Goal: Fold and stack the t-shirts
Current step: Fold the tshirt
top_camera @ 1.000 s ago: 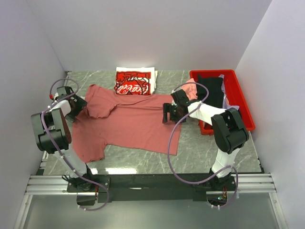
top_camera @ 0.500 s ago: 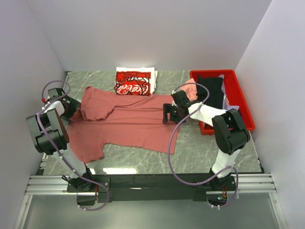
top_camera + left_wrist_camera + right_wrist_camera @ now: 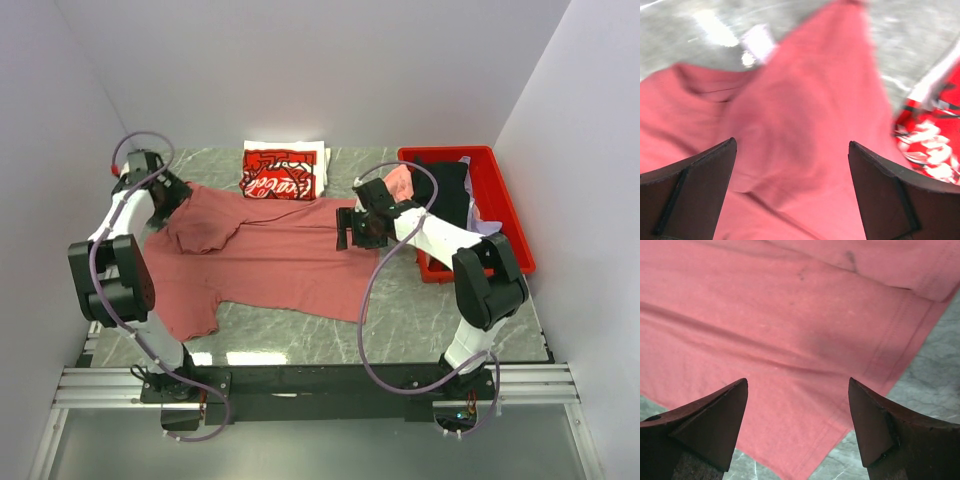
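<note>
Both hands apart, empty: left hand [image 3: 790, 150] over tee [image 3: 280, 262] sleeve, right hand [image 3: 797, 385] near hem. Risk: uneven pinch bunches cloth, skewing the fold.

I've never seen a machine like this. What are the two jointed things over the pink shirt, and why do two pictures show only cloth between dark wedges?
They are two robot arms, each ending in a two-finger gripper. One camera looks down from above; the others ride on the wrists, so the wedges are each gripper's own fingers. The left gripper and right gripper stand open over the dusty-rose t-shirt, holding nothing. A folded red-and-white t-shirt lies behind; more clothes sit in the red bin.
</note>
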You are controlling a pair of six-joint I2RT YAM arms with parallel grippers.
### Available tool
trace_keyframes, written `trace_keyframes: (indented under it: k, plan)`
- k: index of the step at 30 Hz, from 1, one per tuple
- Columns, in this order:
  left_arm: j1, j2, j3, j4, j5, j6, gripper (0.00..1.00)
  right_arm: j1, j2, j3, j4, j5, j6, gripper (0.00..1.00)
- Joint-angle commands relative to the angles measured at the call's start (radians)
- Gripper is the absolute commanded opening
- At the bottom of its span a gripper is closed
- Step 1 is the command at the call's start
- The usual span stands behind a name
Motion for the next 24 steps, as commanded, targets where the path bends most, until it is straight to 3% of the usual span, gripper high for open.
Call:
trace_keyframes:
  k: [1,14,24]
  plan:
    - [-0.030,0.010,0.074,-0.032,-0.001,0.040,0.99,0.012,-0.014,0.035,-0.010,0.007,-0.005,0.87]
    - [-0.047,0.238,0.134,-0.011,0.030,0.073,1.00,0.009,0.087,0.035,-0.007,0.008,0.009,0.87]
    - [-0.047,0.411,0.275,-0.021,0.005,0.097,0.99,-0.043,0.130,0.007,-0.019,0.031,-0.001,0.87]
